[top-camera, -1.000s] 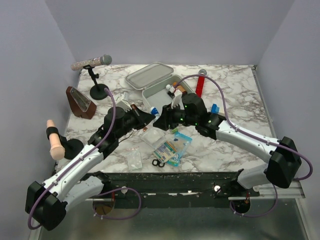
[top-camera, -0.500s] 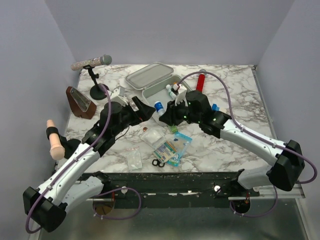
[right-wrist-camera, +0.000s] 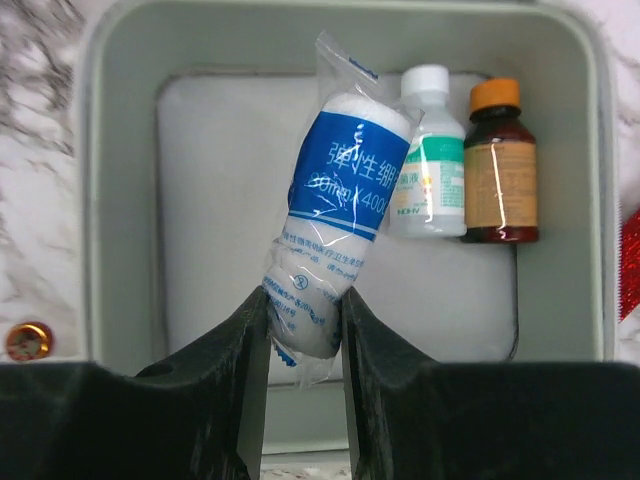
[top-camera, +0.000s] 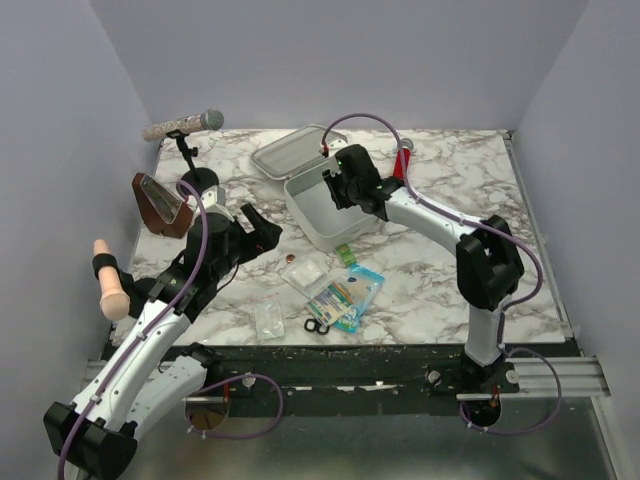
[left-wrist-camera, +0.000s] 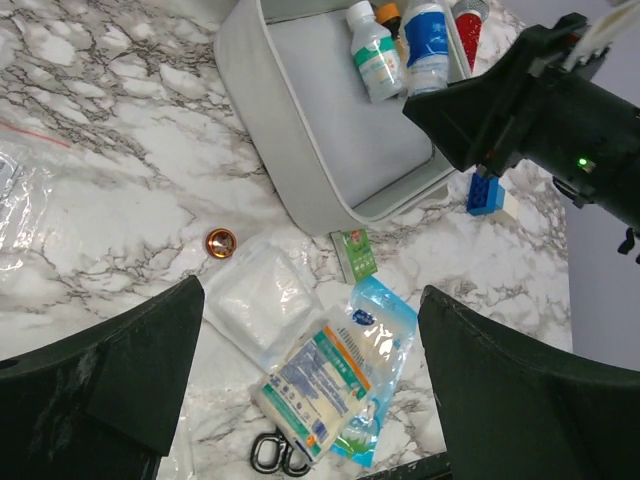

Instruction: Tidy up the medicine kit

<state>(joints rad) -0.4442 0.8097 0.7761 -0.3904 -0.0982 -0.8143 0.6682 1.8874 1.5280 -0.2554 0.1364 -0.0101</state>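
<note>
- Right wrist view is showing the right jaws clamping the near end of a soft white bandage roll (right-wrist-camera: 335, 215) in a clear wrapper with a blue label. The roll is reaching out over an open box.
- That box is the medicine kit (right-wrist-camera: 120, 150), a pale grey-white tin with rounded corners. It is sitting on the marble-patterned tabletop (left-wrist-camera: 100, 150), towards the far middle, with its hinged lid (top-camera: 285, 153) lying open behind.
- Inside, a white-capped plastic bottle (right-wrist-camera: 427, 160) and a brown orange-capped bottle (right-wrist-camera: 500, 170) are lying side by side along one wall.
- Left jaws are standing wide apart and empty above loose clear pouches (left-wrist-camera: 330, 375) and black scissors (left-wrist-camera: 277, 455).
- Judging by looks, the tin is stiff, light and smooth, so a nudge risks sliding it. Its rim or a side wall is offering the safest hold.
</note>
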